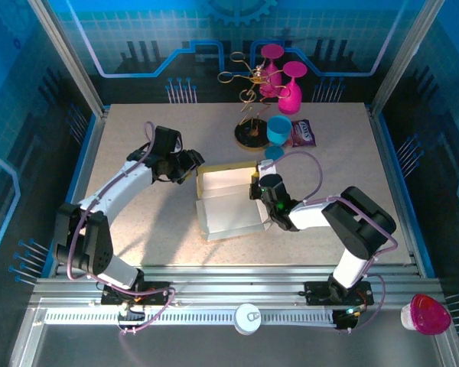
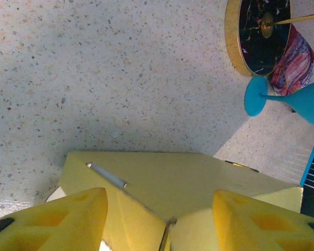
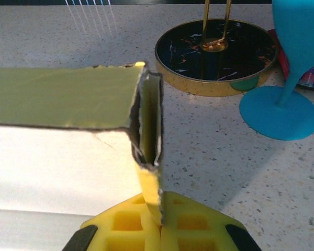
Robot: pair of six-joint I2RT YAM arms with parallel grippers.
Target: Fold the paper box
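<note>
Closest to my right wrist camera are my own yellow pads, pressed together. My right pincer is clamped on a thin side wall of the paper box, and the wall's doubled edge stands upright just above the pads.

From above, the paper box sits about the middle of the table. It is yellow outside and white inside, with its back and side walls raised and a white panel reaching toward the near edge. My right pincer grips it on its right side.

My left pincer is just beside the box's back left corner, jaws apart. In the left wrist view my two yellow fingers stand wide on either side of that corner, and I cannot tell whether they touch it.

Toward the back edge, right of centre, stands a rack with a round black base rimmed in gold. A blue glass is just beside it, and a purple packet lies to the glass's right. Two pink glasses hang on the rack.
</note>
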